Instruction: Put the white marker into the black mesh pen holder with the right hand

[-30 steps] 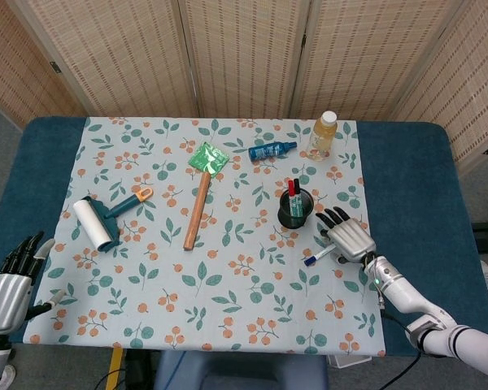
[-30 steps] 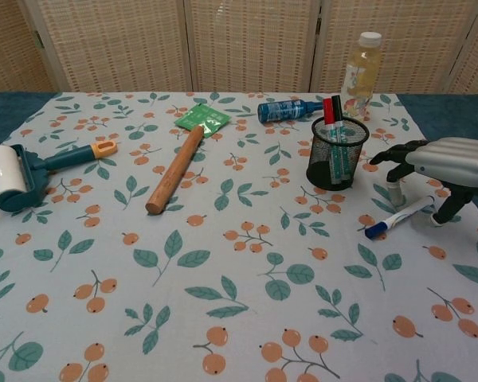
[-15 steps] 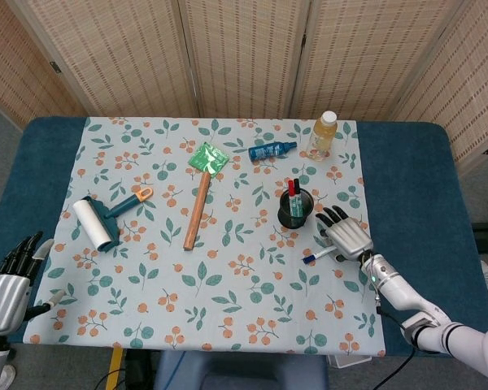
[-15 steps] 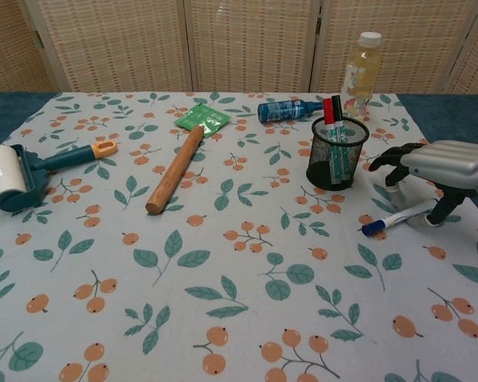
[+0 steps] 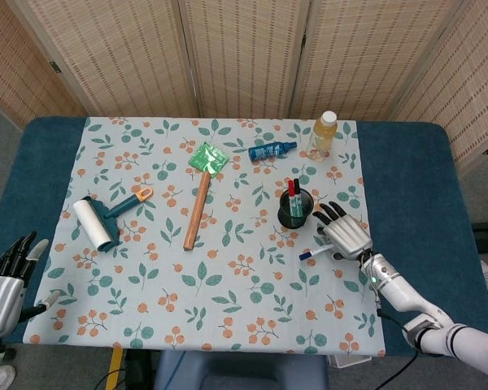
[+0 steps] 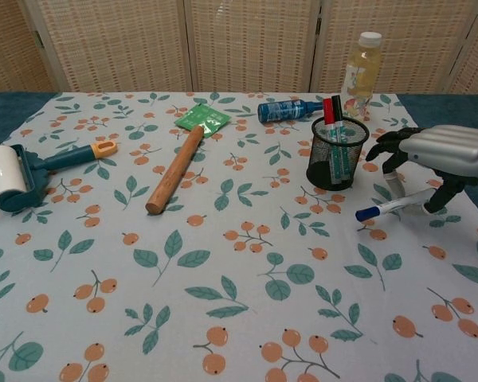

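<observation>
Two hands: both in head view, only the right one in chest view.
Left hand (image 5: 2,286): off the near left corner of the floral tablecloth (image 5: 220,309), well apart from the pen holder; fingers spread, holding nothing.
Right hand (image 6: 446,155): just right of the black mesh pen holder (image 6: 337,153), palm down over the marker's tail end; dark fingers (image 6: 392,143) curled downward around the marker; cannot tell if they actually grip it or only touch it.
White marker (image 6: 392,205): near right of the pen holder, roughly level, blue cap pointing left toward the holder's base, tail end under the right hand; cannot tell if it lies on the cloth or is slightly lifted.
Pen holder contents: a red-capped and a black-capped marker standing upright inside, tops above the rim.
Wooden rolling pin (image 6: 174,169): left of the pen holder, lying diagonally.
Lint roller (image 6: 20,175): far left of the pen holder, teal handle with orange tip.
Green packet (image 6: 202,118): behind-left of the pen holder, touching the rolling pin's far end.
Blue bottle (image 6: 287,109): just behind the pen holder, lying on its side.
Yellow drink bottle (image 6: 361,65): behind the pen holder, upright, white cap.
Woven screen (image 6: 247,44): farthest back.
</observation>
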`<state>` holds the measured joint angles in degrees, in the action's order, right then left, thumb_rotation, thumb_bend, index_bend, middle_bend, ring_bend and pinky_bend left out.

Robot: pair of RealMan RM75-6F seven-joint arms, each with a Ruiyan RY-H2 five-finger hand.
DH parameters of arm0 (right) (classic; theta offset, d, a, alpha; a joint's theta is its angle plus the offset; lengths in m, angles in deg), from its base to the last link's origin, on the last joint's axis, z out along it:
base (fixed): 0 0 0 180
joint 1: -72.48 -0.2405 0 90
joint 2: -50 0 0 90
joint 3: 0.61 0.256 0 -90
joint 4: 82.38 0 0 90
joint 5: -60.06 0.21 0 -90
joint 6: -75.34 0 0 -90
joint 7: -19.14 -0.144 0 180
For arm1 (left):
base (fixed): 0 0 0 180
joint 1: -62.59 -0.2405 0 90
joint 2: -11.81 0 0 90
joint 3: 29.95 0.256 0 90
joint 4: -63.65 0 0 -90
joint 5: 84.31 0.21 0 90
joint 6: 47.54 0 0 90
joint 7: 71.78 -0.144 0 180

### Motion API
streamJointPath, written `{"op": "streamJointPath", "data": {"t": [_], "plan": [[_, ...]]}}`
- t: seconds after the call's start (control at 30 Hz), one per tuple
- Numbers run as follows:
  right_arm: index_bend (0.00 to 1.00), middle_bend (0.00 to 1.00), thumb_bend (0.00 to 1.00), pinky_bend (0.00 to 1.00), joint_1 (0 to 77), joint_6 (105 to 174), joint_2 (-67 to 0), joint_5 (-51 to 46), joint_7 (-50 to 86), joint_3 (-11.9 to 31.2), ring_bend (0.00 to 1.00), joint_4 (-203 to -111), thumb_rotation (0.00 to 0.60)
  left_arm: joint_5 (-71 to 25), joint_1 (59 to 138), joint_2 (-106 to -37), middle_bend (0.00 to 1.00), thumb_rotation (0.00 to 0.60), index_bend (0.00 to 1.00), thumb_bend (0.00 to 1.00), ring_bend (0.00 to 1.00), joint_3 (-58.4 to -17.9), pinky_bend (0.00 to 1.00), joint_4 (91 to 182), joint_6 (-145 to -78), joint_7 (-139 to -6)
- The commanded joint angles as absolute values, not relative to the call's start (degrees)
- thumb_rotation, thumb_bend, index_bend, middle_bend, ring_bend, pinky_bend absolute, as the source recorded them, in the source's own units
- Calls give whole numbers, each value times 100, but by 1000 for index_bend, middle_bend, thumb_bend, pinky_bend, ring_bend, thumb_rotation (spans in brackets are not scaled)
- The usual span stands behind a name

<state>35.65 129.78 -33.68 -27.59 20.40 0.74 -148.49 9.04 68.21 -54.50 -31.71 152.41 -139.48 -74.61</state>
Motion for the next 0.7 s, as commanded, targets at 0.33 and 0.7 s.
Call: {"op": "streamJointPath", "data": {"t": [0.33,0.7], "plan": [[639,153,283,2,4155,14640,-2506,-2945,1209,398,36,-16275,600,897,6888,-5558,0,600,0,206,0,-3156,205,15251,-13778,-7662],[640,162,270,5,4177,14803,-3943,-2254,-1453,996,41,-14932,600,839,6909,-5525,0,600,0,206,0,-3179,205,15222,-13730,-7532]]}}
